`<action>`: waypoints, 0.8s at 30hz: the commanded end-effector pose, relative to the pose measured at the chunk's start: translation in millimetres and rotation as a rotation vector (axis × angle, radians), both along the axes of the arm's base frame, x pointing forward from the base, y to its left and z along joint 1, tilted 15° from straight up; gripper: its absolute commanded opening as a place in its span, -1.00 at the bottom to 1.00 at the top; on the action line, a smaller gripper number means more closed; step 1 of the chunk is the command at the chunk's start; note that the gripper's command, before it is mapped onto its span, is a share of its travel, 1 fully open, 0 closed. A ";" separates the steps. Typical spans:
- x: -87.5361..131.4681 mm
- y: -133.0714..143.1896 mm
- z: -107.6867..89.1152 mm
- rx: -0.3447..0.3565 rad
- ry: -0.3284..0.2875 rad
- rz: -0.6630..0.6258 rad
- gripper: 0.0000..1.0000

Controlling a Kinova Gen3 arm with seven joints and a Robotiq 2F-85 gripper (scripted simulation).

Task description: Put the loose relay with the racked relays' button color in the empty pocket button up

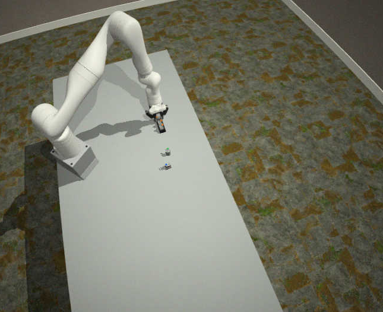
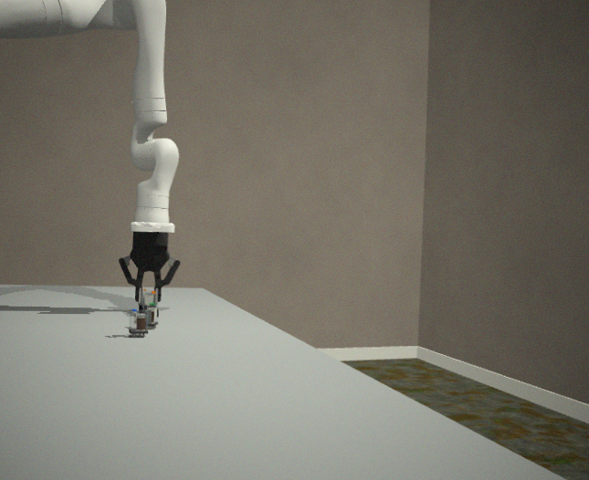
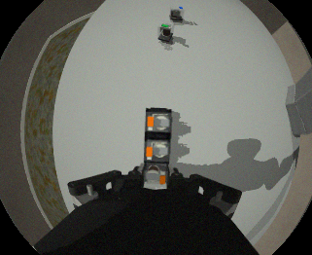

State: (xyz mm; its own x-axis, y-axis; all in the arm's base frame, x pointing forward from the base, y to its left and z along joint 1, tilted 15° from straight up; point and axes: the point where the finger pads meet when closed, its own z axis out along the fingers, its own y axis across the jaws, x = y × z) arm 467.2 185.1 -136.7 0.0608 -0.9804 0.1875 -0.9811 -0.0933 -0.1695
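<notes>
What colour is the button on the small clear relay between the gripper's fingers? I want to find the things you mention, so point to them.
Orange; the wrist view shows the held clear relay's button (image 3: pixel 162 180) best.

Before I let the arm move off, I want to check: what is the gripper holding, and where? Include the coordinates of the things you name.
The orange-buttoned relay (image 1: pixel 158 117) (image 2: pixel 144 291) (image 3: pixel 155 177) nearest the gripper (image 1: pixel 159 117) (image 2: pixel 148 297) (image 3: pixel 156 170), pinched by two opposite sides.

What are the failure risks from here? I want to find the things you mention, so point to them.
The gripper (image 1: pixel 160 124) (image 3: pixel 156 170) is shut on the orange-button relay (image 3: pixel 156 176) at the near end of the rack (image 3: pixel 157 135).

1. Its button sits on the opposite side from the other two, so it may be misoriented and jam.
2. Seating depth is unclear; releasing early might leave it proud.
3. Sideways drift could disturb the adjacent seated relay (image 3: pixel 157 150).
</notes>
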 end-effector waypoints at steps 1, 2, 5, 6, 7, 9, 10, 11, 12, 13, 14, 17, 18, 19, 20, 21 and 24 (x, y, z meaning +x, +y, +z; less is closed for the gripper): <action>0.5 0.7 0.8 0.001 -0.001 0.000 -1.00; 0.5 0.7 0.8 0.001 -0.001 0.000 0.06; 0.5 0.7 0.8 0.001 -0.001 0.000 0.06; 0.5 0.7 0.8 0.001 -0.001 0.000 0.06; 0.5 0.7 0.8 0.001 -0.001 0.000 0.06; 0.5 0.7 0.8 0.001 -0.001 0.000 0.06; 0.5 0.7 0.8 0.001 -0.001 0.000 0.06; 0.5 0.7 0.8 0.001 -0.001 0.000 0.06; 0.5 0.7 0.8 0.001 -0.001 0.000 0.06; 0.5 0.7 0.8 0.001 -0.001 0.000 0.06; 0.5 0.7 0.8 0.001 -0.001 0.000 0.06; 0.5 0.7 0.8 0.001 -0.001 0.000 0.06; 0.5 0.7 0.8 0.001 -0.001 0.000 0.06; 0.5 0.7 0.8 0.001 -0.001 0.000 0.06; 0.5 0.7 0.8 0.001 -0.001 0.000 0.06; 0.5 0.7 0.8 0.001 -0.001 0.000 0.06; 0.5 0.7 0.8 0.001 -0.001 0.000 0.06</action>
